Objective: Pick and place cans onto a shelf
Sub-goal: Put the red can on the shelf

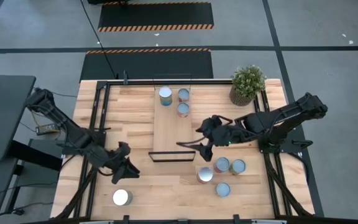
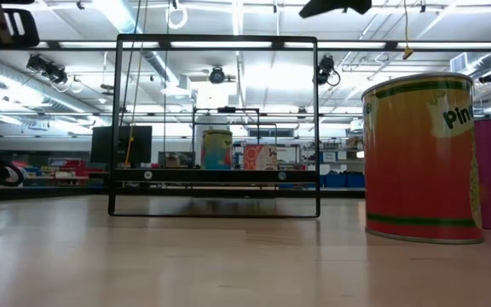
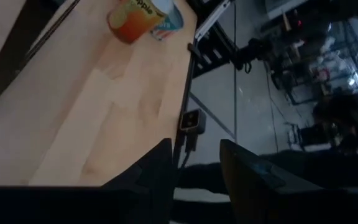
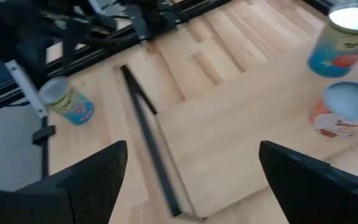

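The shelf (image 1: 169,127) is a long light-wood board in the middle of the table, with black wire frames at its ends (image 2: 216,128). Three cans (image 1: 183,109) stand upright on its far end. Several cans (image 1: 222,165) stand on the table near the shelf's near right corner, and two show in the left wrist view. One white-topped can (image 1: 122,197) stands at the near left and also shows in the right wrist view (image 4: 70,99). My right gripper (image 1: 199,149) is open and empty above the shelf's near right corner. My left gripper (image 1: 128,169) is open and empty, a little beyond the near-left can.
A potted green plant (image 1: 247,84) stands at the table's far right corner. Black frame rails (image 1: 98,118) run along the table's left and right sides. In the low view a large orange can (image 2: 420,158) stands close at the right.
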Tool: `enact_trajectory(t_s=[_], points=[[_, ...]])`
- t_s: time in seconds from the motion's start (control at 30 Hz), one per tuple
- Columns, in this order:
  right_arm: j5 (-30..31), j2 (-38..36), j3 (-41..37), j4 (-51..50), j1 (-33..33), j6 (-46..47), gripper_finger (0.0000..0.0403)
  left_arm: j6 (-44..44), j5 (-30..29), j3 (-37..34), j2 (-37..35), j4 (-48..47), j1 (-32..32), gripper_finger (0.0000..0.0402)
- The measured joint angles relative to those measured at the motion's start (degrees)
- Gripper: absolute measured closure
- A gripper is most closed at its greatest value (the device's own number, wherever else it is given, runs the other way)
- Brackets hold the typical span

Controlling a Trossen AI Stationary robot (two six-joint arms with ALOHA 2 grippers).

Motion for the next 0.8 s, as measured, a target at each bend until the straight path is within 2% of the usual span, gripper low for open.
enact_trajectory(t_s=[0.27,0.57,0.8], points=[[0.02,0.0,0.0,1.33,5.86,1.0,0.003,-3.6,-3.68,1.64,7.69,5.89,-2.25,0.0261],[-0.95,0.0,0.02,-6.3,17.52,4.24,0.003,-5.57,-4.37,14.59,19.33,-3.24,-2.23,0.0261],[0.88,0.0,0.02,-15.52,25.78,7.65,0.003,-13.74,-4.56,21.02,27.11,-6.08,-2.25,0.026]])
